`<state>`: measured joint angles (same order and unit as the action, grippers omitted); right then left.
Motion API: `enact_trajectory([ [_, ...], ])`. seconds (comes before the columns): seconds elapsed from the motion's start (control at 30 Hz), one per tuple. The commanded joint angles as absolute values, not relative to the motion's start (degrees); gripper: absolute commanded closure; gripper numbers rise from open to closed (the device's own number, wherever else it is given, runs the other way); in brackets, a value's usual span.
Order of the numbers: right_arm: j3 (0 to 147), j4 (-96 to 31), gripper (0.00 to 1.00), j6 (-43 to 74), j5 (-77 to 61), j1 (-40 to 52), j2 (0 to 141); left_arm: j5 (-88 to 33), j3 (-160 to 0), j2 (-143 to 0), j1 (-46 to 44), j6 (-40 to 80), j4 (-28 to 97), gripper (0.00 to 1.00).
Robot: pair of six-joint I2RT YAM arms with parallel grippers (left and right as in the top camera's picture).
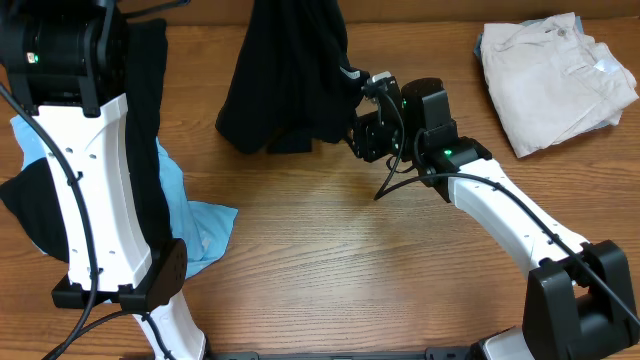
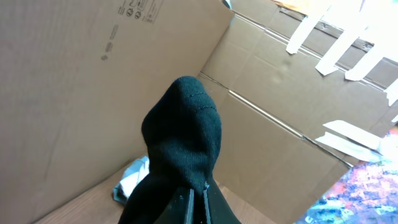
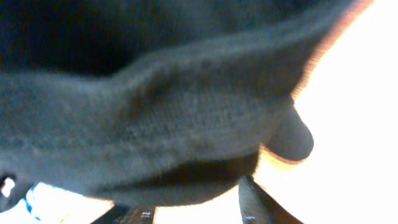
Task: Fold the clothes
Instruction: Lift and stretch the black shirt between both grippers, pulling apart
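Note:
A black garment (image 1: 290,70) hangs bunched at the back centre of the table, its lower end clear of the wood. In the left wrist view my left gripper (image 2: 200,199) is shut on a fold of this black cloth (image 2: 183,137) and holds it up high. My right gripper (image 1: 358,135) is at the garment's right lower edge. In the right wrist view its fingers (image 3: 186,211) are apart, with the black fabric (image 3: 155,112) just above them and not clamped.
A folded pale beige garment (image 1: 555,75) lies at the back right. A light blue cloth (image 1: 195,225) and another black cloth (image 1: 30,215) lie at the left by the left arm's base. Cardboard walls (image 2: 74,93) stand behind the table.

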<state>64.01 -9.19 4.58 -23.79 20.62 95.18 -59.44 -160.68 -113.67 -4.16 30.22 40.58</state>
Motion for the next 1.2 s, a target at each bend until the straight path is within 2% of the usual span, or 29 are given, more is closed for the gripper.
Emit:
enact_trajectory([
  [0.0, 64.05, -5.78, 0.71, 4.54, -23.64, 20.62, 95.35, -61.36, -162.23, -111.79, -4.47, 32.4, 39.77, 0.96],
  [0.07, 64.07, -3.4, 0.76, 4.58, -24.14, 20.62, 95.35, -61.39, -162.23, -111.26, -4.47, 32.42, 39.77, 0.96],
  [0.13, 64.07, -2.07, 0.96, 5.04, -24.95, 20.62, 95.35, -61.34, -162.23, -110.87, -4.45, 32.42, 39.77, 0.96],
  [0.3, 64.31, -2.79, 0.96, 6.22, -30.85, 19.62, 93.65, -61.1, -162.23, -109.78, -2.66, 32.4, 39.53, 0.96],
  [0.4, 65.91, -8.12, 0.96, 6.2, -32.51, 17.58, 90.35, -61.1, -162.23, -109.27, -0.03, 32.71, 39.53, 0.96],
  [0.63, 76.29, -32.36, 0.96, 4.01, -28.12, 10.11, 78.72, -61.23, -162.23, -108.22, 7.35, 33.06, 39.68, 0.96],
  [0.87, 93.62, -57.34, 0.96, 0.97, -18.65, 4.69, 71.05, -66.11, -162.23, -107.18, 13.21, 33.06, 40.05, 0.96],
  [1.17, 114.58, -74.37, 0.96, 0.99, -12.58, 3.7, 68.73, -67.31, -162.23, -102.72, 13.98, 32.58, 40.21, 0.96],
])
